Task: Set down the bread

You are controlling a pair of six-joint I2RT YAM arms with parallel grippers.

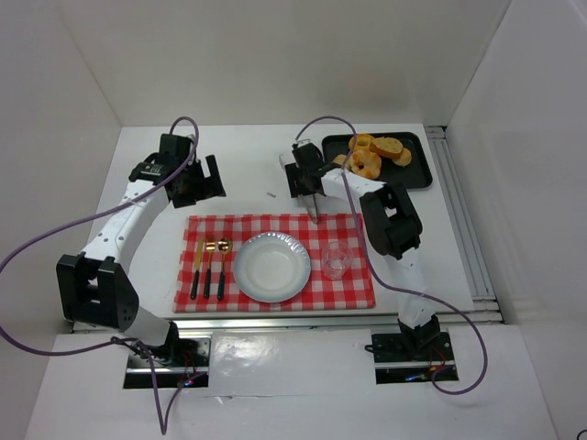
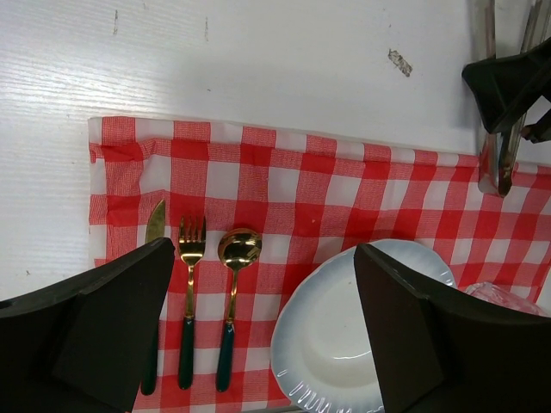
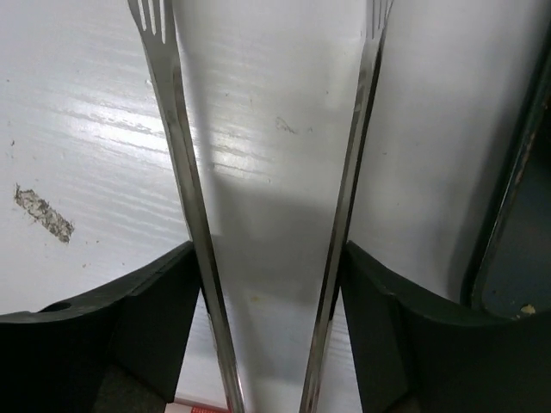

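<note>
Right gripper (image 3: 267, 249) clamped on metal tongs (image 3: 176, 155) beyond the plate (image 1: 271, 267), tong ends cut off in wrist view, bread (image 1: 390, 147) on black tray (image 1: 417, 174) beyond-right of plate, slices hard to count, left gripper (image 2: 265, 258) spread wide, empty.

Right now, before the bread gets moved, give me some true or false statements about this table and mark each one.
1. The plate is empty. True.
2. The bread lies on the plate. False: it is on the black tray, with the doughnuts.
3. The right jaws hold tongs. True.
4. The tongs grip a slice. False: nothing is between their tips.
5. The glass stands left of the plate. False: it stands on the right.
</note>
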